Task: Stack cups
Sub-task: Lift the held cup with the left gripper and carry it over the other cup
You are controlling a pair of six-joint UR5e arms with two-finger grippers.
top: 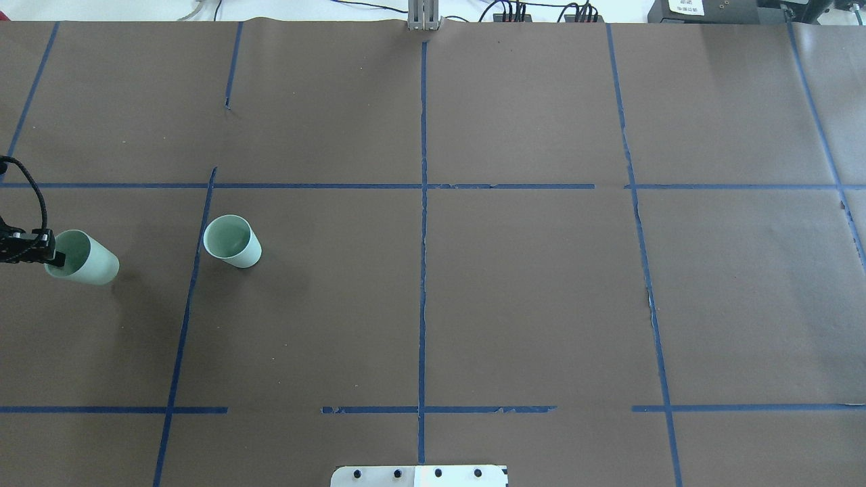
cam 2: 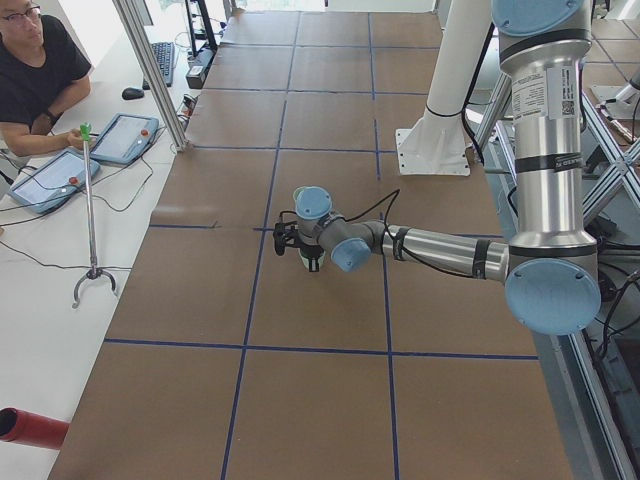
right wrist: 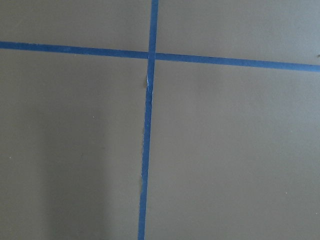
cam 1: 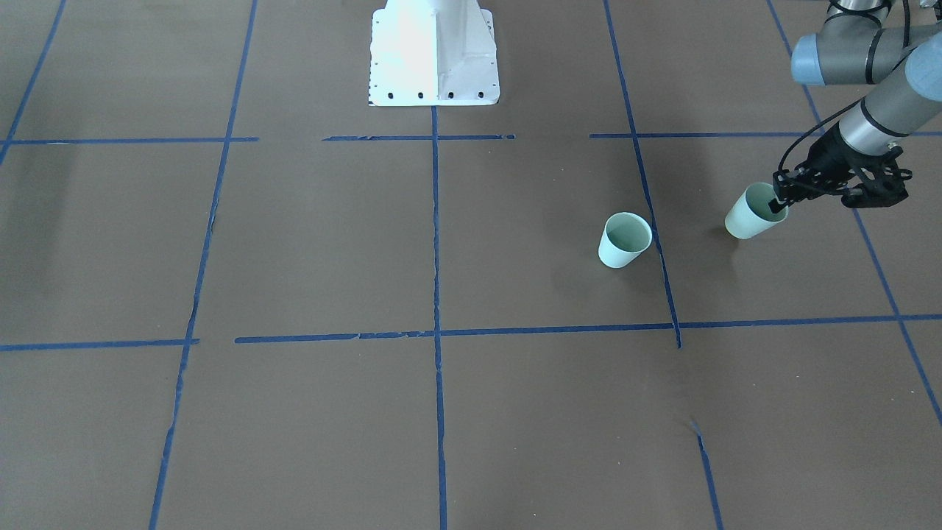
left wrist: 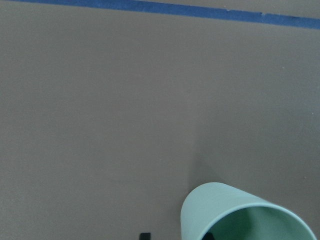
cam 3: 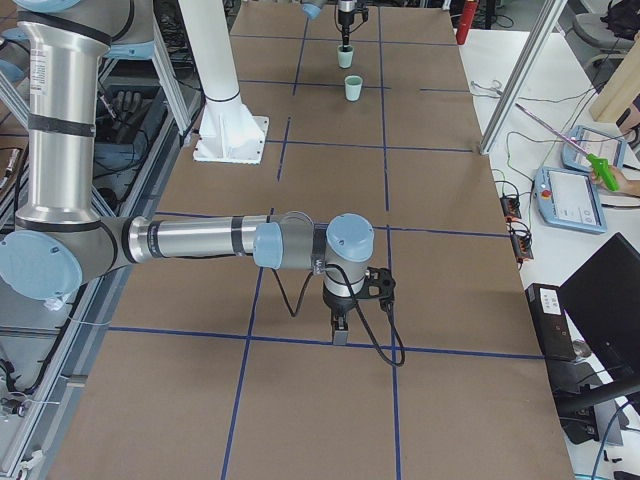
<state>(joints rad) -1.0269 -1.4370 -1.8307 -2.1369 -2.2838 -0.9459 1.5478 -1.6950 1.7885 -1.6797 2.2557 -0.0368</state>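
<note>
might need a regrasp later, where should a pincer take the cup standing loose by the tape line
Probably its rim, from above, one finger inside, one outside. The loose cup stands upright, mouth open, and its smooth walls taper downward, so a side squeeze could slip. The left pincer holds the other cup that way.

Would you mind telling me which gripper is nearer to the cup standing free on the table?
Left. The left gripper, gripping the other cup by its rim, sits close beside the standing cup; the right gripper hangs far off on the robot's right side.
</note>
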